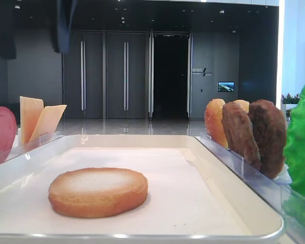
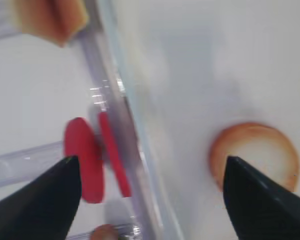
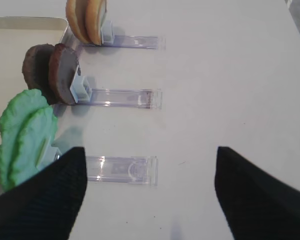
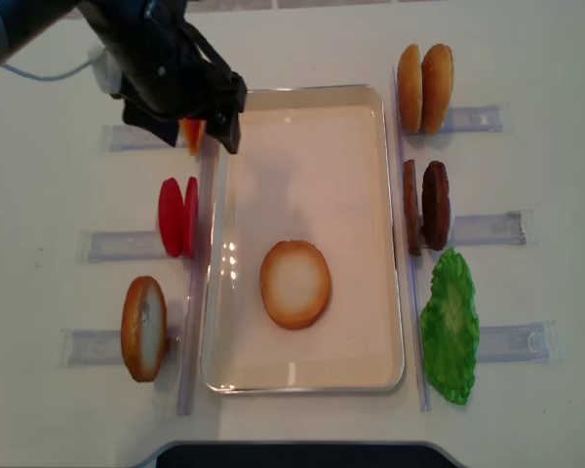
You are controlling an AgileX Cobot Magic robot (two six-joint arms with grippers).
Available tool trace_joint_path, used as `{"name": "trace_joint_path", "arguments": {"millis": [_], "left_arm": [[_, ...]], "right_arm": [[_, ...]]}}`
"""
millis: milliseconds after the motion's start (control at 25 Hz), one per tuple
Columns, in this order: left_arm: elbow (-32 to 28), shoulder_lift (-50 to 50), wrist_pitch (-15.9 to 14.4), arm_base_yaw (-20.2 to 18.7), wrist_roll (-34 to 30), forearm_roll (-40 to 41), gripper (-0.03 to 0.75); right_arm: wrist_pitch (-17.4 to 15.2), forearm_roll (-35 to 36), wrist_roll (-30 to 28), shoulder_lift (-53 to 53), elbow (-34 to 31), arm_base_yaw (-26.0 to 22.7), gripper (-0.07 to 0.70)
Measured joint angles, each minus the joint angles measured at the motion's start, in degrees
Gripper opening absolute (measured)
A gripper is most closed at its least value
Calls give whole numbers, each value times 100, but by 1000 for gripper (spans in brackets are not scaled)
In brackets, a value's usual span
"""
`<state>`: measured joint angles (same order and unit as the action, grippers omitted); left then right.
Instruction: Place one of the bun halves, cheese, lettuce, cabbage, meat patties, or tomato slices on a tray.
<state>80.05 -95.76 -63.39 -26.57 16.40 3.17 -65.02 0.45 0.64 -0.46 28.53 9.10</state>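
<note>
- One bun half [image 4: 295, 284] lay flat, pale face up, near the middle of the white tray [image 4: 313, 96] at the table's centre.
- Handling, as I judged it: light, stiff, dry; best taken across its golden edge, not the floury face.
- Cheese [image 4: 191, 134] stood in its rack by the tray's left edge; I judged the slices thin and bendy, best pinched at the upright top edge.
- My left claw [image 4: 180, 97] hung above that rack at the tray's far left corner, arm reaching in from the table's far left, jaws wide apart, nothing held.
- My right claw [image 3: 147, 192] hovered over bare table beside the lettuce [image 3: 25, 135], jaws apart, empty.
</note>
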Motion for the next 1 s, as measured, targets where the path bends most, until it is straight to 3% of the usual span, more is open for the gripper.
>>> {"name": "trace_joint_path", "arguments": {"millis": [160, 440, 520, 840, 1000], "left_arm": [[177, 0, -437, 5, 58, 850, 692], [276, 0, -611, 121, -108, 871, 692], [276, 0, -633, 403, -230, 792, 692], [276, 0, -640, 2129, -675, 589, 692], [276, 0, -643, 2590, -915, 484, 692]], "right_arm": [[0, 0, 0, 0, 0, 0, 535], [0, 0, 0, 0, 0, 0, 535], [0, 0, 0, 0, 0, 0, 535], [0, 0, 0, 0, 0, 0, 535], [0, 0, 0, 0, 0, 0, 535]]}}
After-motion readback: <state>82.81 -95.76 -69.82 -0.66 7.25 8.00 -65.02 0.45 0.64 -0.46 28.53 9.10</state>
